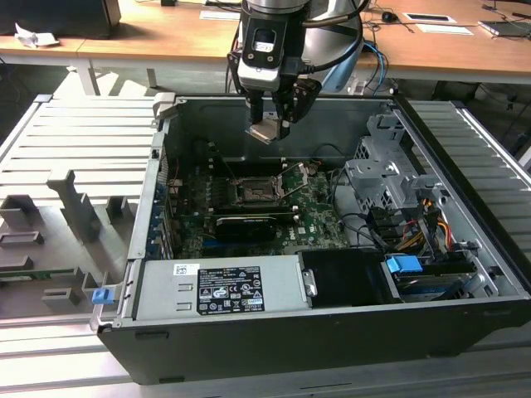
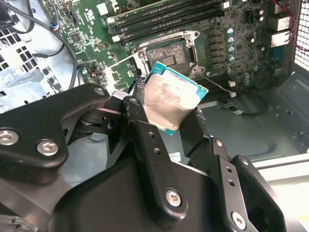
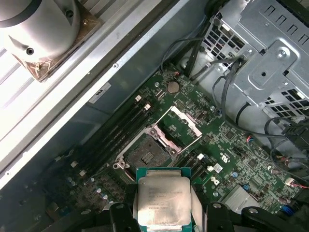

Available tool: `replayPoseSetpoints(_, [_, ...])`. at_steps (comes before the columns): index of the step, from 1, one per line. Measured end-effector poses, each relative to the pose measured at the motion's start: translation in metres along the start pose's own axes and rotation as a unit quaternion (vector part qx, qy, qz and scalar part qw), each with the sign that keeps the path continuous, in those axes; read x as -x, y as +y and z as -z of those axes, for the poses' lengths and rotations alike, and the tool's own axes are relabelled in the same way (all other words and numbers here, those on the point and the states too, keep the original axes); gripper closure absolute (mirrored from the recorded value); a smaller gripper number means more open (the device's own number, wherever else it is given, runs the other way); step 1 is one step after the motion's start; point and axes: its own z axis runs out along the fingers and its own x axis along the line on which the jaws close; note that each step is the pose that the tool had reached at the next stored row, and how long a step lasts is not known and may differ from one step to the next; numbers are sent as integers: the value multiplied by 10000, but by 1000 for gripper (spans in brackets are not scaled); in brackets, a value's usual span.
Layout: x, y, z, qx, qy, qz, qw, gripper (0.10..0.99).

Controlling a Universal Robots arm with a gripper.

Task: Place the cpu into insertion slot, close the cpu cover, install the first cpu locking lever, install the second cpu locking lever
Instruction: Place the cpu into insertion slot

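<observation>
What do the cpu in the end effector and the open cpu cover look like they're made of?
The face of the cpu is dull silver-tan metal, matte and smudged, over a green board edge, probably laminate. The open frame of the cpu cover looks like thin silver-grey sheet metal, likely steel, going by its bright sheen and flat stamped shape.

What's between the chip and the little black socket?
Just open air, in the exterior view: the cpu, held by the hand, hangs above the insertion slot. The first wrist view shows the cpu cover flipped open beside the slot.
</observation>
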Motion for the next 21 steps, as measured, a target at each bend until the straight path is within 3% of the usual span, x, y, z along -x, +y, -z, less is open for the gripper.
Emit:
replayPoseSetpoints(13, [0, 0, 0, 3, -13, -148, 9999, 557])
replayPoseSetpoints(21, [0, 0, -1, 10, -42, -471, 9989, 557])
